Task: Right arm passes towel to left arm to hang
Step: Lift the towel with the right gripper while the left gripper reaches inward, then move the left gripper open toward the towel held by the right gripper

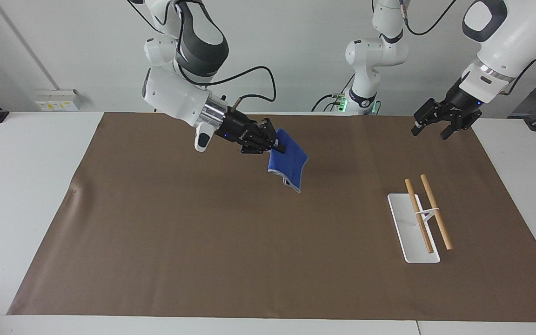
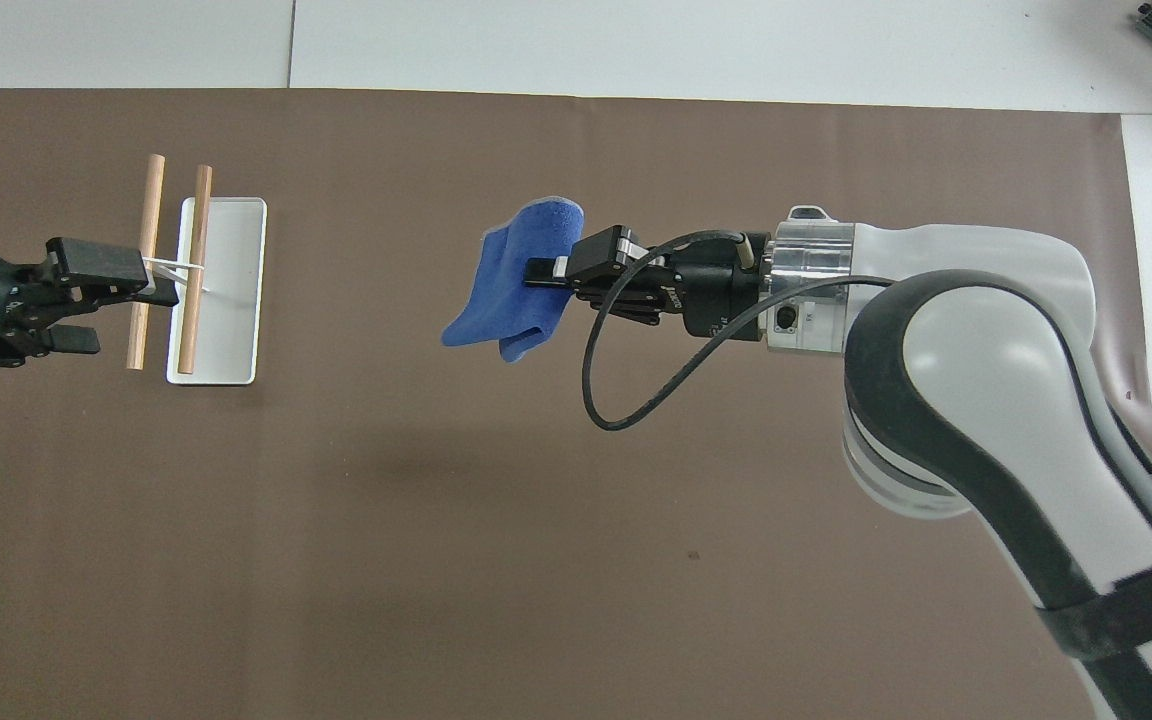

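The bright-blue towel (image 1: 290, 163) hangs in the air over the middle of the brown mat, folded and drooping. My right gripper (image 1: 278, 148) is shut on its upper edge, with the right arm stretched out nearly level toward the left arm's end of the table. From above, the towel (image 2: 514, 288) hangs off the right gripper (image 2: 539, 274). The left gripper (image 1: 428, 133) hangs open and holds nothing, in the air over the mat's edge near the left arm's base. In the overhead view the left gripper (image 2: 132, 318) covers part of the wooden rods.
A rack stands toward the left arm's end: a white base (image 1: 411, 251) with two wooden rods (image 1: 436, 213) held level above it. Seen from above, the base (image 2: 234, 330) and rods (image 2: 201, 200) lie between the two grippers. The brown mat (image 1: 231, 260) covers the table.
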Motion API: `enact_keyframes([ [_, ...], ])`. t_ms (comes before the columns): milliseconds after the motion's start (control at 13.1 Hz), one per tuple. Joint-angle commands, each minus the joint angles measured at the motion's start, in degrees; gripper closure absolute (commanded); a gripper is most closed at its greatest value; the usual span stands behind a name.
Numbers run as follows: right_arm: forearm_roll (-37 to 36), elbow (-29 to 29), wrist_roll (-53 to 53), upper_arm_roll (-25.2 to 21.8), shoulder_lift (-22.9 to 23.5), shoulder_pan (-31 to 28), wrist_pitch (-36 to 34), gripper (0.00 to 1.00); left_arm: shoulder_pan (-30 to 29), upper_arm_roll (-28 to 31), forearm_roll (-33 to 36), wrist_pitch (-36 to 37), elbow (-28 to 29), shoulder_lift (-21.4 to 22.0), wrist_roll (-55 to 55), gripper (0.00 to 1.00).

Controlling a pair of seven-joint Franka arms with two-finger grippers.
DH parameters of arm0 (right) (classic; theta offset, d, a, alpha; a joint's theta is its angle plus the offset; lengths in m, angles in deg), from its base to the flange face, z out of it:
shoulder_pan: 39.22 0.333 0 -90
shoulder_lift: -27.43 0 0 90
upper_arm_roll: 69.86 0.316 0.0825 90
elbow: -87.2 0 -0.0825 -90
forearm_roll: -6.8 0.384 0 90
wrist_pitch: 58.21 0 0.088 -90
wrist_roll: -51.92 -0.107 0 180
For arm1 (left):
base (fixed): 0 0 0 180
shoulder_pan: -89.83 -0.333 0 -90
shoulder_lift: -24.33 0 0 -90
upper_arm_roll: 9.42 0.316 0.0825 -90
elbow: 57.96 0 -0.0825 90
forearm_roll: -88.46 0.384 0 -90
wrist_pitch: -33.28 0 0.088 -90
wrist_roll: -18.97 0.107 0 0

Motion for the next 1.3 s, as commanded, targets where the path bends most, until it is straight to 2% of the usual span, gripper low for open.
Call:
enact_keyframes([
  [0,7.0,-2.1,2.1,0.4,-1.6,1.6,0.5,1.00,2.6,0.0,-3.7,-5.1,4.2,2.6,-16.8,0.00],
  [153,13.4,-2.3,3.8,0.4,-1.5,2.3,0.6,1.00,5.9,0.0,-4.7,-9.6,5.2,2.6,-29.0,0.00],
  [383,15.0,-2.5,4.1,0.5,-1.4,3.0,2.0,1.00,8.4,0.0,-7.2,-14.9,5.8,2.5,-46.8,0.00],
  [690,15.9,-2.9,4.0,0.6,-1.4,4.6,4.7,1.00,11.7,0.1,-8.3,-17.9,5.7,2.3,-67.7,0.00],
  [1073,15.9,-2.9,4.0,0.6,-1.4,4.6,4.7,1.00,15.0,0.0,-8.3,-15.5,6.2,2.7,-79.2,0.00],
  [1226,15.9,-2.9,4.0,0.5,-1.4,4.6,4.8,1.00,15.9,0.0,-8.3,-13.5,6.5,3.3,-80.6,0.00],
])
